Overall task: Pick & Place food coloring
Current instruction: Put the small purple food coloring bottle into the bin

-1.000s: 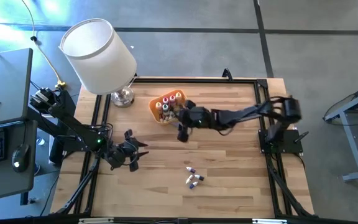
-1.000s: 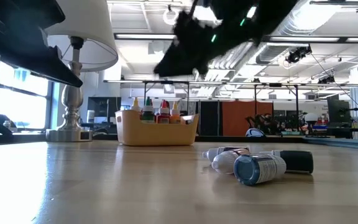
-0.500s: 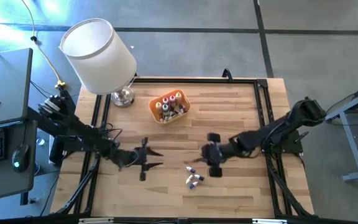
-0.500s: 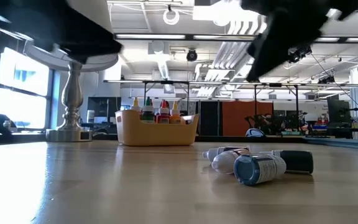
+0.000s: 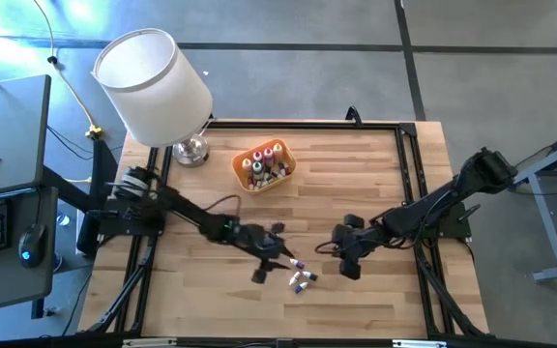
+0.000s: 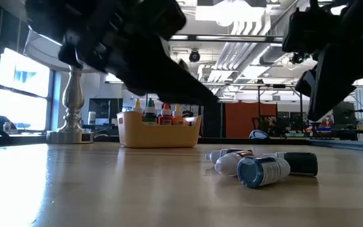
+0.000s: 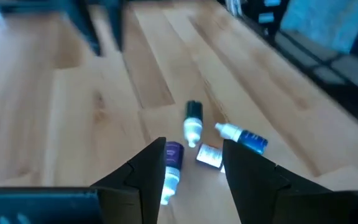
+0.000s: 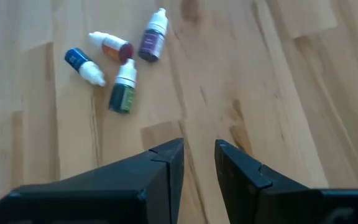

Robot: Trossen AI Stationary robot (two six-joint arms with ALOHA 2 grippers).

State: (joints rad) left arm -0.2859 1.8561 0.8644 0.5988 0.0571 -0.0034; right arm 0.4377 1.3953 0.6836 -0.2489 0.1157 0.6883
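Observation:
Four loose food coloring bottles (image 5: 301,276) lie on their sides in a small cluster on the wooden table, near its near edge; in the right wrist view they are purple (image 7: 172,160), dark green (image 7: 192,122), blue (image 7: 244,137) and orange (image 7: 209,155). More bottles stand upright in the orange tray (image 5: 280,176) farther back. My left gripper (image 5: 280,259) hovers open just left of the cluster, its fingers pointing at it. My right gripper (image 5: 337,250) hangs to the right of the cluster, open by a narrow gap (image 8: 199,152), holding nothing.
A lamp with a big white shade (image 5: 153,85) and a metal base (image 5: 190,150) stands at the far left corner, next to the tray. A black frame (image 5: 412,174) runs round the table. Bare wood lies between the tray and the loose bottles.
My right gripper has left the tray and swung toward the near edge and the right, stopping right of the loose bottles. My left gripper has travelled from the table's left side to the right, up to the cluster. The bottles have not moved.

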